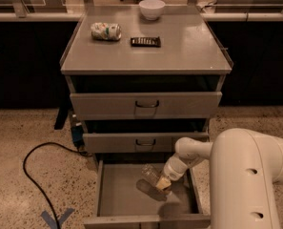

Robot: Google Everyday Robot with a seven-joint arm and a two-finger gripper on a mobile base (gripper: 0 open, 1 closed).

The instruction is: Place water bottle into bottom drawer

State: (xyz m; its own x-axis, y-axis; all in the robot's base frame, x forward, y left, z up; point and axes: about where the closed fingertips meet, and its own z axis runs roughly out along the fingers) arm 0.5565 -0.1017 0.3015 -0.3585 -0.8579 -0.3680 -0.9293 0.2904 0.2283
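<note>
The bottom drawer point(117, 194) is pulled open, a wide grey metal box with a flat floor. The clear water bottle point(151, 174) is inside it, tilted, its lower end by the gripper. My gripper point(162, 183) reaches down into the right half of the drawer from the white arm point(193, 151) and is at the bottle. The bottle's base is hidden by the gripper.
Two closed grey drawer fronts point(146, 105) sit above. On the cabinet top lie a white-and-green can point(106, 31), a flat dark bar point(145, 41) and a white bowl point(151, 8). A black cable point(34, 171) curls on the floor at left. Blue tape point(57, 218) marks the floor.
</note>
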